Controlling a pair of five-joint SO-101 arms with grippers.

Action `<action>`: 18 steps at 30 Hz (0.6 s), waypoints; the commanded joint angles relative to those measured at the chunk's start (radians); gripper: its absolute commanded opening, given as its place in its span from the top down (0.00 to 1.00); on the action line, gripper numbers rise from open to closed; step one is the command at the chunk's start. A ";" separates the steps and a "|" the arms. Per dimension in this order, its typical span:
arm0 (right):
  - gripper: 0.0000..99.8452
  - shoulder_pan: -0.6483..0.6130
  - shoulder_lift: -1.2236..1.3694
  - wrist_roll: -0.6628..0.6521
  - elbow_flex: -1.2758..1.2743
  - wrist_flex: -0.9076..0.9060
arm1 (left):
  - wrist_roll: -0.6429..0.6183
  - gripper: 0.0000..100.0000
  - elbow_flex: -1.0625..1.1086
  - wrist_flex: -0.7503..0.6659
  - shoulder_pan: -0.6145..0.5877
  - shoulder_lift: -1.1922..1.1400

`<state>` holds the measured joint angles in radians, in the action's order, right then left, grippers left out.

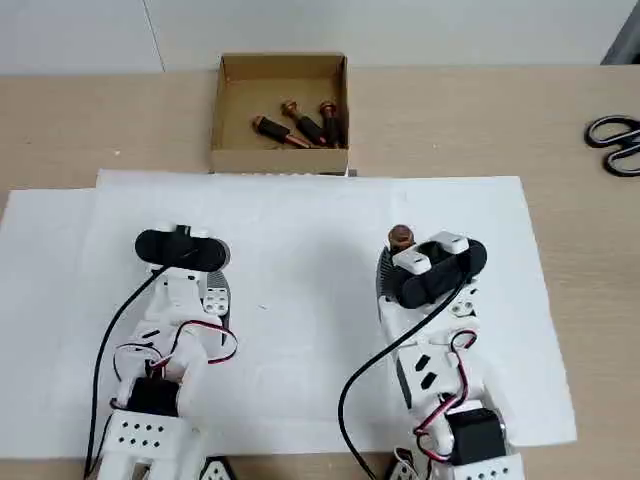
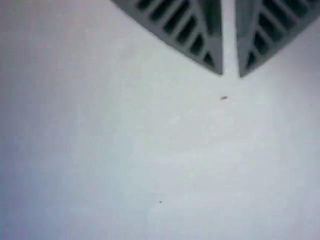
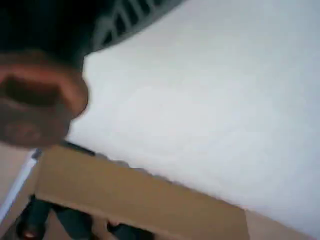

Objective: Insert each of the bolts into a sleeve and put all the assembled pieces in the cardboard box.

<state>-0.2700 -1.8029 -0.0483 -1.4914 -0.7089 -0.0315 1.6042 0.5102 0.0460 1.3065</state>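
The cardboard box (image 1: 280, 160) stands at the back of the table with three black-sleeved copper bolts (image 1: 305, 125) lying inside. My right gripper (image 1: 398, 250) sits over the white paper, a short way in front of the box's right corner, shut on a bolt in a black sleeve; its copper head (image 1: 401, 236) points up. Close up in the right wrist view, that copper head (image 3: 35, 100) hangs before the box wall (image 3: 140, 195). My left gripper (image 2: 230, 74) hovers low over bare paper on the left, fingers together with only a thin slit and nothing held.
A large white paper sheet (image 1: 300, 320) covers the table's front half under both arms. Black scissors (image 1: 615, 145) lie at the far right edge. Bare wooden tabletop (image 1: 100, 120) flanks the box on both sides.
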 commanded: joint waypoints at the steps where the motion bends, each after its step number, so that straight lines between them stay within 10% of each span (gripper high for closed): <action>1: 1.00 0.005 0.008 0.006 0.032 0.038 | 0.002 0.99 -0.002 -0.026 -0.003 0.012; 18: 1.00 -0.016 0.963 0.011 0.655 0.344 | 0.002 0.99 -0.002 -0.028 0.009 0.012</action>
<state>-0.2823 -1.0173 -0.0483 -1.0081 -0.4526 -0.0284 1.6042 0.5071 0.0491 1.3065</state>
